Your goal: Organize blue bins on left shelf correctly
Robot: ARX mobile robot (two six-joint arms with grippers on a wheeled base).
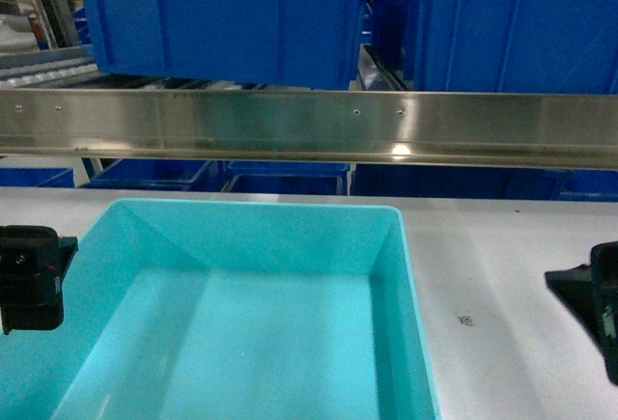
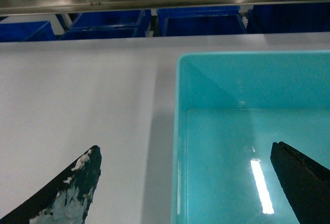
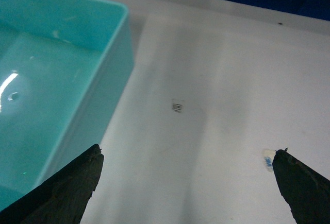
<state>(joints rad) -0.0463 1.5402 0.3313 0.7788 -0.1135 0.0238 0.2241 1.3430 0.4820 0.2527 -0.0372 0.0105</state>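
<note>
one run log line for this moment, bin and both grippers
turquoise bin: empty, on white table | left gripper: open, straddling bin's left wall | right gripper: open, over table beside bin

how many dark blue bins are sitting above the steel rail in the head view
2. One dark blue bin sits upper left above the steel rail, the other upper right, cut off by the frame edge. More dark blue bins show below the rail, and others may be hidden.

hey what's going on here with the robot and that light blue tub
The turquoise tub sits empty on the white table, in front of the steel shelf rail with dark blue bins above it. The left gripper is open, straddling the tub's left wall. The right gripper is open over bare table beside the tub. Nothing is gripped yet.
</note>
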